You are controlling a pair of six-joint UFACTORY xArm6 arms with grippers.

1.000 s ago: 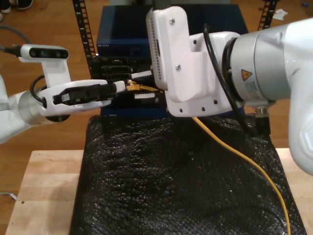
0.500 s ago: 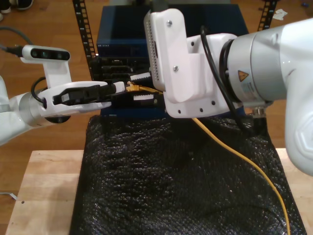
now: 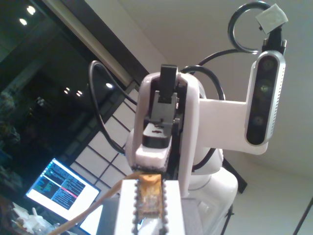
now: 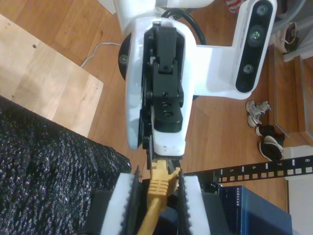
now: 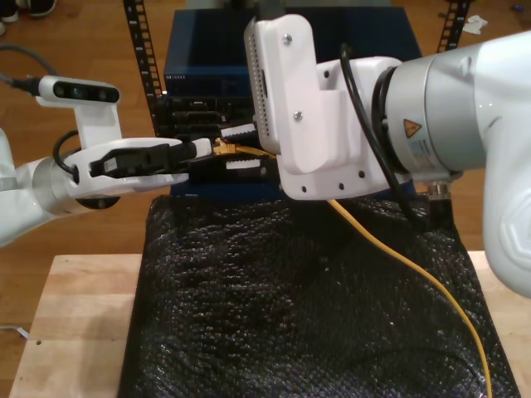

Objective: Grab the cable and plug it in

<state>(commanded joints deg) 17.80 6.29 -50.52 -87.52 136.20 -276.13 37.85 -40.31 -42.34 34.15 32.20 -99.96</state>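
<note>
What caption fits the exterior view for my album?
A yellow cable runs up to two meeting robot arms, its plug before a blue network box.

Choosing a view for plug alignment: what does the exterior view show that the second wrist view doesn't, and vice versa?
Exterior: the cable trailing over the black bubble wrap toward the exterior view's right. Second wrist: the yellow boot close up between my second claw's serrated fingers, my first claw meeting the plug end. Both: cable, both claws, blue rack unit.
</note>
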